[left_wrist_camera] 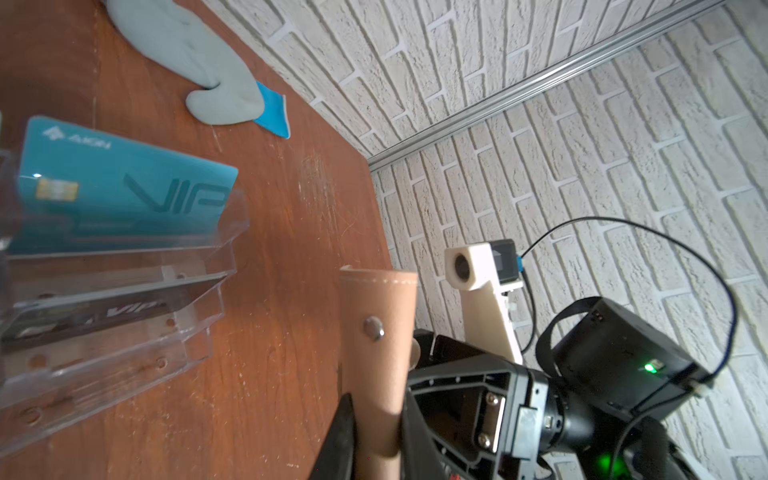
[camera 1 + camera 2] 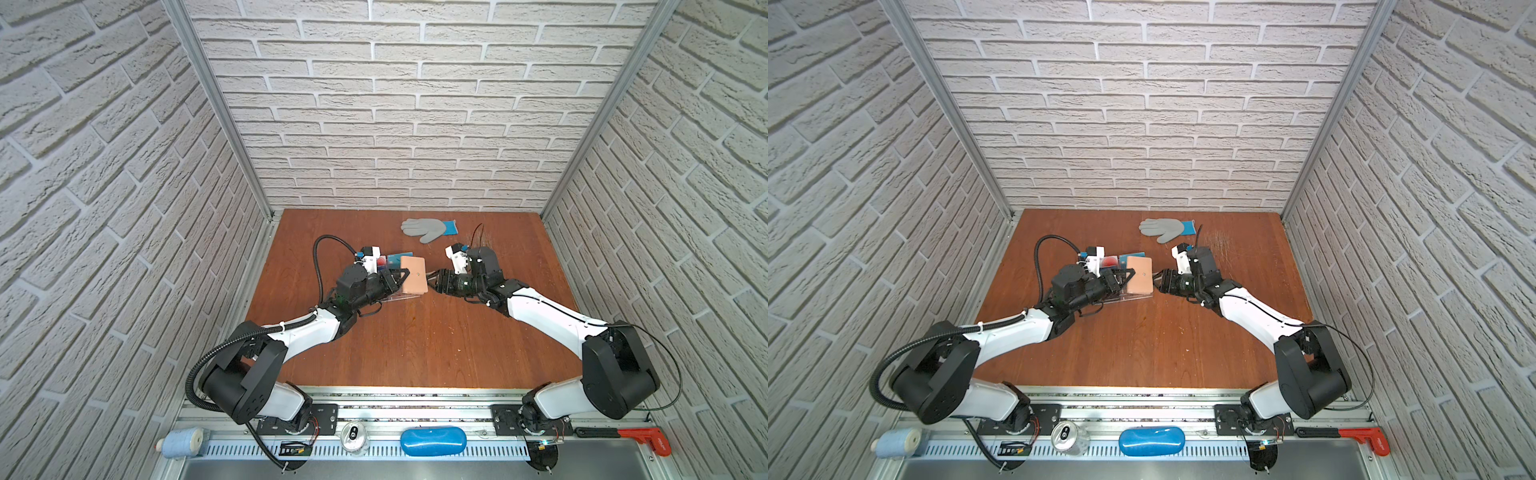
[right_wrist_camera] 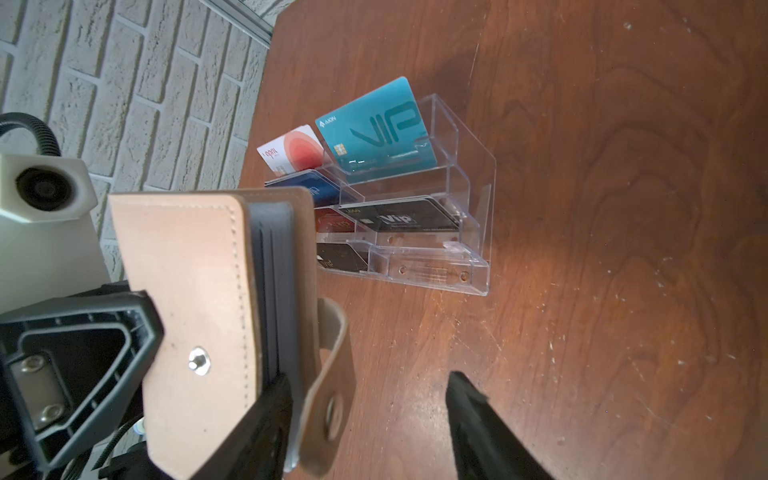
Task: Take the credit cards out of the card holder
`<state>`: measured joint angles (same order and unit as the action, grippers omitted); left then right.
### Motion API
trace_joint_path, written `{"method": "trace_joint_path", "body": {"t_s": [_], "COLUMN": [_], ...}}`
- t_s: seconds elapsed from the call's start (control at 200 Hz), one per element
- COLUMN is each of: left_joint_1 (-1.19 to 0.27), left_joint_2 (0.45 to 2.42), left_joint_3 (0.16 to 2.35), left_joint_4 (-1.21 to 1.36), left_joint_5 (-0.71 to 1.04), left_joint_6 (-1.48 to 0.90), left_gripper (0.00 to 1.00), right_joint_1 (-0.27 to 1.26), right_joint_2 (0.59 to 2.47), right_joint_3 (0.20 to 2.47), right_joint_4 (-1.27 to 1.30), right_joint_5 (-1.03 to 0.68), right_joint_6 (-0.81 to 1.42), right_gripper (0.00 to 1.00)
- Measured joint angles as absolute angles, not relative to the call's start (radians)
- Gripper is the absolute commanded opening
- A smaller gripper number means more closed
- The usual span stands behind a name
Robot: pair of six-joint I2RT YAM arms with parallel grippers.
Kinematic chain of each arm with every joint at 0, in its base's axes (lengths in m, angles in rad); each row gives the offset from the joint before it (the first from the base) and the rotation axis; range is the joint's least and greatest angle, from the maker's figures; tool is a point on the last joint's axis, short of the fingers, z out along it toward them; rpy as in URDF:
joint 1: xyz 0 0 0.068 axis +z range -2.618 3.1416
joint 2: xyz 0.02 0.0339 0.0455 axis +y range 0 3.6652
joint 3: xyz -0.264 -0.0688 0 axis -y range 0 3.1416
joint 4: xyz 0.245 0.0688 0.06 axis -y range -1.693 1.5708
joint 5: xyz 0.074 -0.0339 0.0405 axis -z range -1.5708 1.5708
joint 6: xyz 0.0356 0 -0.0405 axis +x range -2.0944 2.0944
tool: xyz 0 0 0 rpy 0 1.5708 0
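Two arms angled inward over table [image 2: 415,340] | left gripper [image 2: 404,276] clenched on card holder [image 2: 413,275], upright by clear stand [image 3: 461,232] | right gripper [image 3: 374,415] jaws apart around loose strap [image 3: 328,374] | right wrist view alone showed all six credit cards [image 3: 376,129] in the stand's tiers

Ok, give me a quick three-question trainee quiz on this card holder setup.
1. True or false: the left gripper grips the card holder.
2. Which card shares the top tier of the clear stand with the white card? A red, B teal, C black.
3. Fill in: the card holder's snap strap is ____.

Key: 1 true; 2 B, the teal card; 3 undone.
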<state>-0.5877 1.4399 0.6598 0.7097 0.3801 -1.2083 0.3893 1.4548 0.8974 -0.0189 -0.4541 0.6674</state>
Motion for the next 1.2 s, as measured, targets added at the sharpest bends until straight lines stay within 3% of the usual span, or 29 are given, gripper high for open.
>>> {"method": "trace_joint_path", "body": {"t_s": [0.78,0.925,1.09,1.135,1.17,1.2], "left_joint_1": [-0.500,-0.507,-0.523,-0.524,-0.524,-0.524], "left_joint_2": [1.510,1.516,1.544,1.549,1.553,1.556], "left_joint_3": [0.701,0.703,0.719,0.719,0.719,0.719], "left_joint_4": [1.020,1.050,1.074,1.077,1.077,1.074], "left_joint_5": [0.475,0.478,0.476,0.472,0.471,0.468], "left_joint_6": [-1.424,-1.435,-1.437,-1.436,-1.436,-1.433], "left_gripper": [0.00,0.00,0.00,0.07,0.21,0.26], "right_joint_1": [0.364,0.364,0.365,0.364,0.365,0.364], "right_joint_2": [1.566,1.566,1.566,1.565,1.564,1.560], "right_joint_3": [0.973,0.973,0.973,0.973,0.973,0.973], "right_joint_4": [0.396,0.443,0.493,0.496,0.497,0.495], "right_joint_5": [-0.702,-0.733,-0.758,-0.761,-0.760,-0.759], "right_joint_6": [0.952,0.978,0.998,0.995,0.994,0.993], "right_gripper": [0.61,0.51,0.27,0.22,0.16,0.12]}}
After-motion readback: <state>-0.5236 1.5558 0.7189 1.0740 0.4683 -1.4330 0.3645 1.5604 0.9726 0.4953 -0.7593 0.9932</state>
